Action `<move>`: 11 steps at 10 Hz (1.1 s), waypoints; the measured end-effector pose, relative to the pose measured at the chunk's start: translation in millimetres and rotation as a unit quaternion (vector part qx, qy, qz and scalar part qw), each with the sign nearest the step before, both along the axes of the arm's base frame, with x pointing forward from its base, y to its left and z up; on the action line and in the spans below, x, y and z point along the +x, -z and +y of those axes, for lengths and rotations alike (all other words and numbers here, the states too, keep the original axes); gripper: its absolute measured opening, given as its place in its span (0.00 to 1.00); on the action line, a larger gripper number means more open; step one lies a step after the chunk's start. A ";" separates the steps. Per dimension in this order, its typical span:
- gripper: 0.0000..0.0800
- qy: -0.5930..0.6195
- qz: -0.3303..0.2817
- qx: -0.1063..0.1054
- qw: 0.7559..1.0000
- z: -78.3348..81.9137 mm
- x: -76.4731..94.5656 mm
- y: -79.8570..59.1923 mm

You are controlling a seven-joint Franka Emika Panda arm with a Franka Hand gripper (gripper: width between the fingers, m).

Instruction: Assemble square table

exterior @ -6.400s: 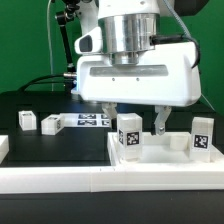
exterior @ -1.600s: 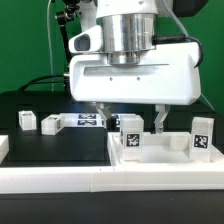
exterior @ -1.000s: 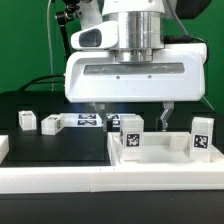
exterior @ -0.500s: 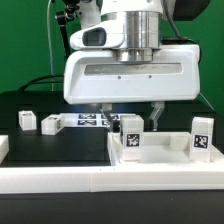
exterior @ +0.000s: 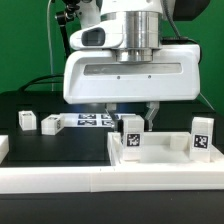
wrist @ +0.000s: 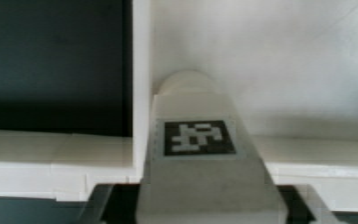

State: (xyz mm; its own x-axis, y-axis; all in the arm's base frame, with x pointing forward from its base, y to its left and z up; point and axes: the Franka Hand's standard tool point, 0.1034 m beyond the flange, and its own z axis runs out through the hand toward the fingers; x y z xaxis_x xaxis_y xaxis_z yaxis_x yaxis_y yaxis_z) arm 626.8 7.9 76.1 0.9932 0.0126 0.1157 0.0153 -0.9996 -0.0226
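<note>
**Step in hand (judged): gripping one leg so that it can be fitted to the table slab.**

1. Locate the part. The short white tagged block leg stands upright at the left rim of the white plastic square slab with raised rim. The slab lies by the near edge of the black tabletop, toward the exterior view's right. The leg rests on the slab.

2. Check the pincer. Its two fingers hang one on each side of the leg, against its flanks. The pads press on the leg, so treat the grip as confirmed.

3. Verify centring. In the wrist view the leg lies in the middle of the picture with its tag facing the camera. Alignment appears good, so do not shift sideways.

4. Stay clamped squarely on the two flat flanks, low enough that the leg cannot pivot. An uneven squeeze would likely tip it against the rim.

5. Turn the leg in place, without lifting it. The fingers must clear the second upright tagged leg, which stands on the same slab, nearer the exterior view's right.

6. Keep clear of these other items:
   - the loose white leg and the neighbouring loose leg, toward the exterior view's left
   - the marker board beside them
   - the long white border rail along the near edge
</note>
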 end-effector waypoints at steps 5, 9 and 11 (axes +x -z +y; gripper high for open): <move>0.36 0.260 0.006 0.033 0.965 -4.2 -0.5 0.9; 0.36 0.457 0.018 0.054 0.888 -4.4 -2.5 1.9; 0.36 0.526 0.022 0.064 0.848 -4.3 -3.1 2.2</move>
